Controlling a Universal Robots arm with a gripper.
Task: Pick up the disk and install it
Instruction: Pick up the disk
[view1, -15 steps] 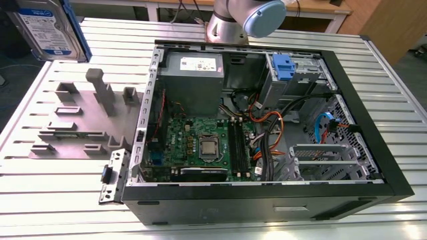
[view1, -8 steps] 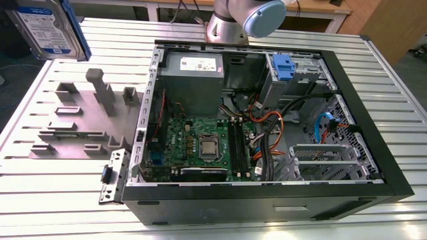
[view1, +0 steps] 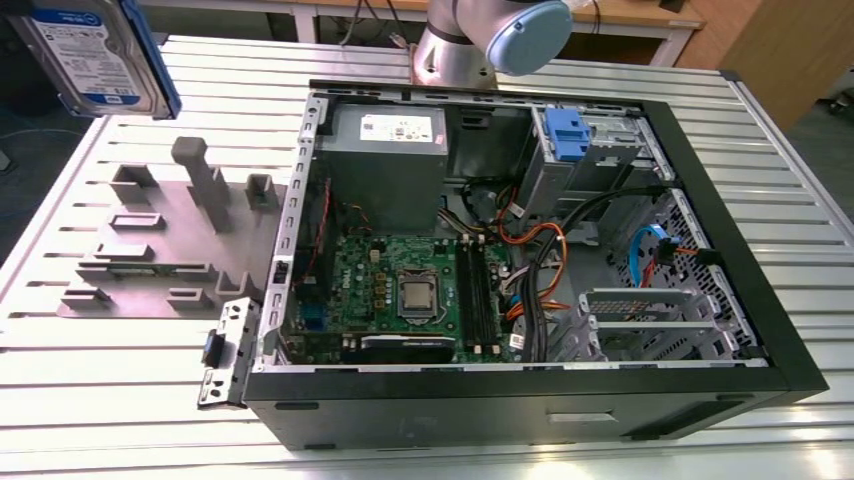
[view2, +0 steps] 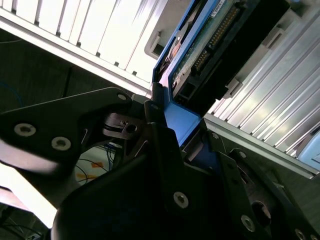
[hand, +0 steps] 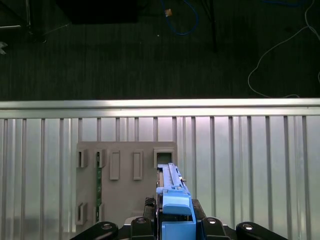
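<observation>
The disk (view1: 91, 55), silver with a white-and-blue label and a blue carrier frame, hangs in the air at the exterior view's upper left, beyond the table's corner. In the first wrist view the disk (hand: 171, 187) shows edge-on, over the grey fixture plate (hand: 125, 175). My gripper (hand: 176, 220) is shut on its blue frame end. In the second wrist view the disk (view2: 205, 45) sticks out from the black fingers (view2: 160, 140) of the gripper (view2: 182, 135), which clamp its blue frame.
An open computer case (view1: 747, 250) lies on the slatted metal table (view1: 134, 400), with a motherboard (view1: 400, 290), a grey power supply (view1: 387, 150) and a small blue bracket (view1: 567, 135) at the drive bay. The grey fixture plate (view1: 160, 250) stands beside the case. The arm's base (view1: 467, 45) is behind it.
</observation>
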